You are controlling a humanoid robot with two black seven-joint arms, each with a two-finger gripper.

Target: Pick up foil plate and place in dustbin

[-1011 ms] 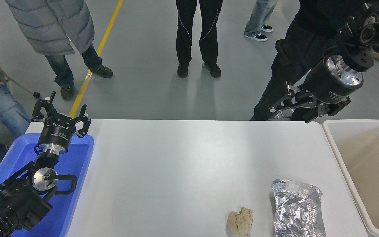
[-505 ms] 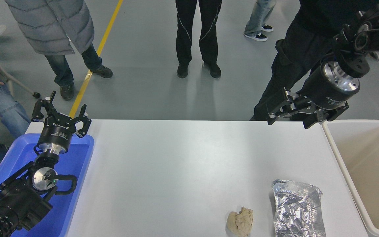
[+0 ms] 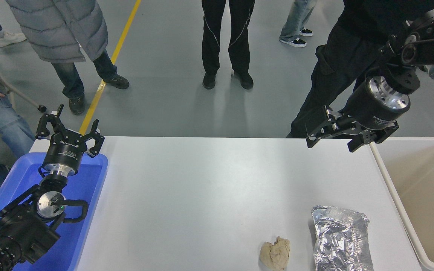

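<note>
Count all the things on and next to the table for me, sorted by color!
Silver: 1, the foil plate
Beige: 2, the crumpled paper lump and the dustbin
Blue: 1, the tray
Black: 2, the left gripper and the right gripper
Total: 6

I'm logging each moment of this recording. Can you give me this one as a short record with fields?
foil plate: flat on white table, near right edge, untouched
dustbin: right of table
paper lump: left of foil plate, apart
right pincer: open, above table's far right corner, holding nothing
left pincer: open, parked over blue tray
</note>
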